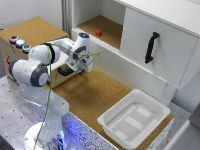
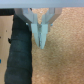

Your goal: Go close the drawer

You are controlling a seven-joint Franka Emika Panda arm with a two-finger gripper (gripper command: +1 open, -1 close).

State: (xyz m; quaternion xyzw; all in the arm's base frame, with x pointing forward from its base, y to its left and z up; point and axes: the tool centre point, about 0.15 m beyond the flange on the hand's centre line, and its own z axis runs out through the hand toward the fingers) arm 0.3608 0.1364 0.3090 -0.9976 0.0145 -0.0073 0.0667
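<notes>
Drawer front with its black bar handle sits just beside the gripper, on the side toward the arm's base. The gripper's two fingers are pressed together and hold nothing. They hang above the cork table. Farther from the gripper sit a white tub and a white cabinet door.

Cork tabletop; white tub, drawer box atop.
</notes>
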